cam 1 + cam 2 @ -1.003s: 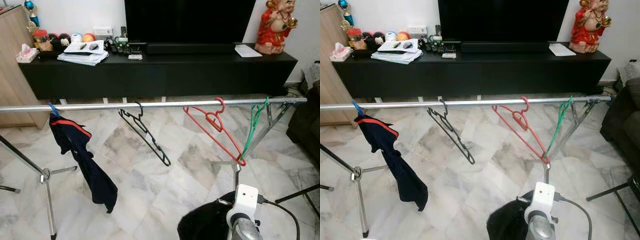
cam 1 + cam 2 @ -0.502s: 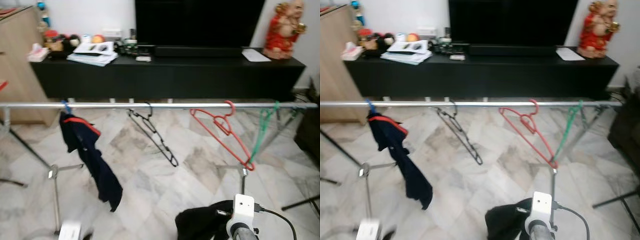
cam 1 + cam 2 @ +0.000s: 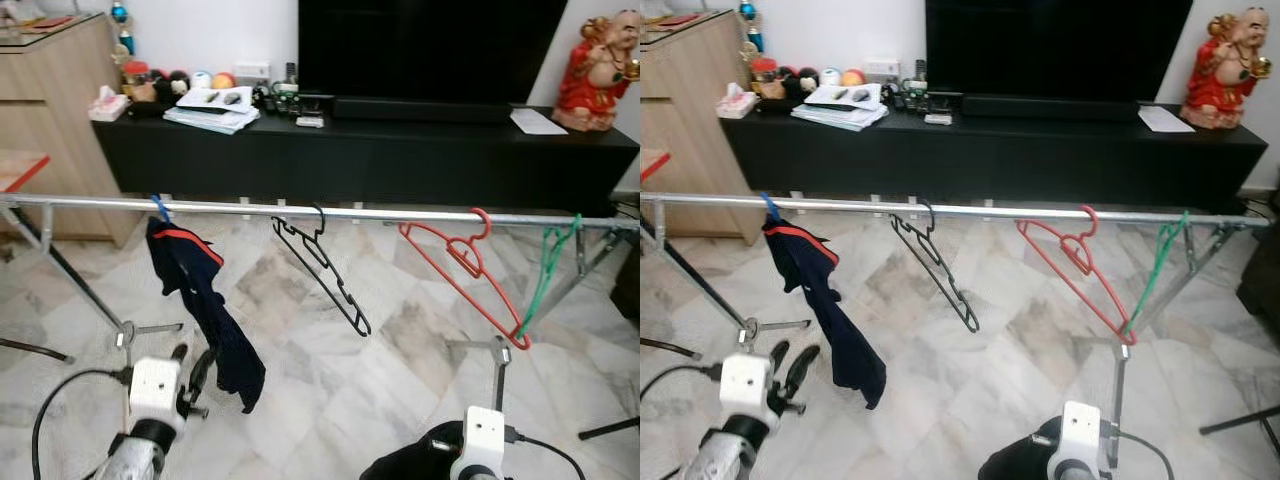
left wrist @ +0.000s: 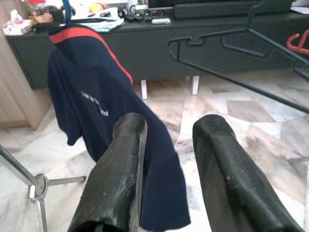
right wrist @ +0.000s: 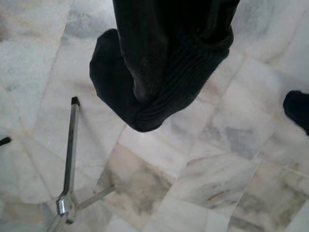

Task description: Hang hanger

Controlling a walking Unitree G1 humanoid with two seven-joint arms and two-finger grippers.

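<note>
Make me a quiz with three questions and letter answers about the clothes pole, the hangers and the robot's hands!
1. Where does the navy shirt hang on the rail?
A. robot's left end
B. middle
C. robot's right end

2. How many bare hangers hang there?
A. one
B. three
C. five

3. The left gripper jaws are:
A. open
B. shut on a hanger
C. shut on the shirt

Key: 1 A, it hangs beside the left stand. 2 B, black hanger, red hanger, green hanger. 3 A, a gap shows between them.

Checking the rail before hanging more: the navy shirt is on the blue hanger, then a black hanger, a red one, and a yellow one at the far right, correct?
Not quite: the far-right hanger is green, not yellow, as the left eye view shows. The rest stands.
</note>
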